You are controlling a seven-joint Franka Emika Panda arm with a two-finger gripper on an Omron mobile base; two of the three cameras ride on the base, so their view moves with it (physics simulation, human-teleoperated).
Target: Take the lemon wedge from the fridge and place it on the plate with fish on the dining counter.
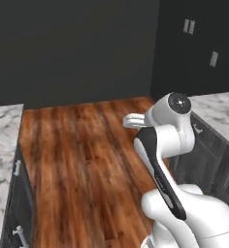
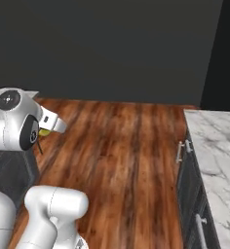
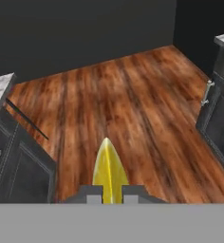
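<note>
Left base view: the arm is folded close over the base, with the wooden floor (image 1: pixel 82 164) ahead of it. A marble tabletop (image 1: pixel 218 109) over dark cabinets stands to the arm's right and another marble tabletop (image 1: pixel 2 145) to its left. A dark wall (image 1: pixel 73 48) lies beyond.

Right base view: the claw (image 2: pixel 47 127) sits just in front of the arm's upper joint, with a speck of yellow, the lemon wedge (image 2: pixel 44 132), tucked at it. A marble tabletop (image 2: pixel 217 160) with handled cabinet fronts runs well off to the claw's right.

Hand view: the claw (image 3: pixel 111 193) is clamped on the lemon wedge (image 3: pixel 109 171), which stands up between the two tips and points forward over the floor (image 3: pixel 133 109). Cabinets (image 3: pixel 19 166) flank the claw on both sides, leaving an open aisle ahead.

The step in hand looks like carrying the wedge toward the plate. Doing it well means keeping the grip firm, as so small a slice could slip, and holding the arm tucked while the base passes between the cabinets.
</note>
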